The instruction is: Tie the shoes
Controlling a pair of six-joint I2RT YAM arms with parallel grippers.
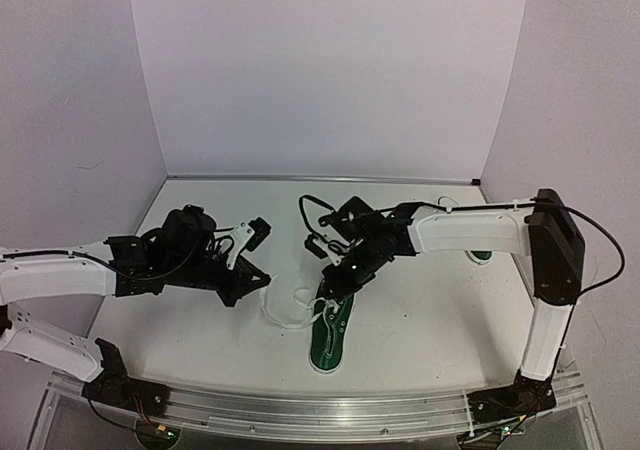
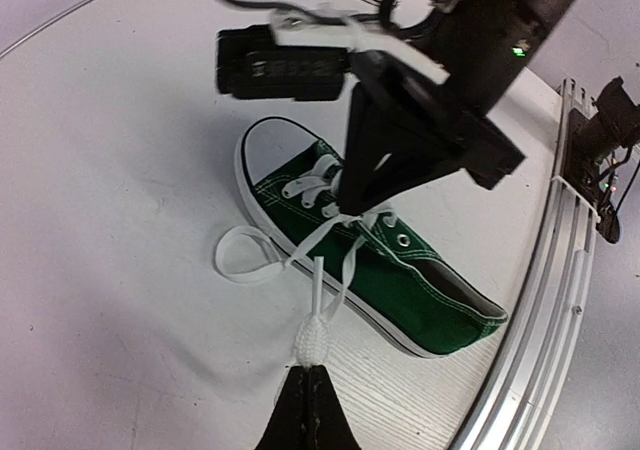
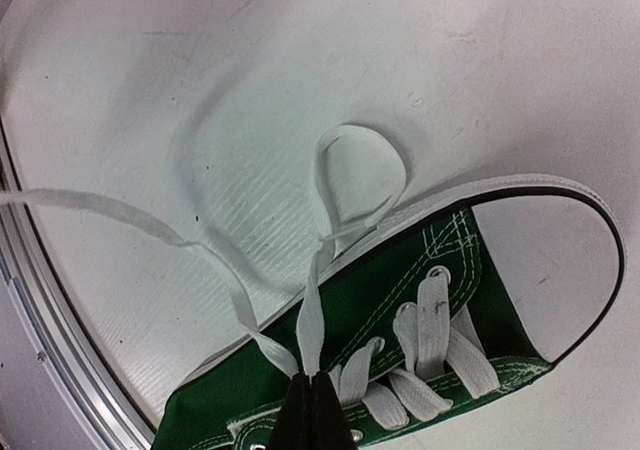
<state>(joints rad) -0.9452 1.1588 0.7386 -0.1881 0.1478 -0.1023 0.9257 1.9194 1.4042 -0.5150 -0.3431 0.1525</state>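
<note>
One dark green shoe [image 1: 330, 338] lies on the table near the front middle, toe away from the arms' bases. It also shows in the left wrist view [image 2: 400, 270] and the right wrist view [image 3: 430, 290]. My left gripper [image 1: 252, 282] is shut on a white lace end [image 2: 318, 335], left of the shoe, and the lace hangs slack to the eyelets. My right gripper [image 1: 335, 282] is shut on the laces [image 3: 312, 320] just above the tongue. A lace loop [image 3: 355, 175] lies on the table beside the laced part of the shoe. The second shoe [image 1: 481, 255] is mostly hidden behind the right arm.
An aluminium rail [image 1: 300, 402] runs along the table's front edge and shows in the left wrist view [image 2: 545, 300]. White walls close the back and sides. The right gripper's body [image 2: 420, 120] hangs over the shoe in the left wrist view.
</note>
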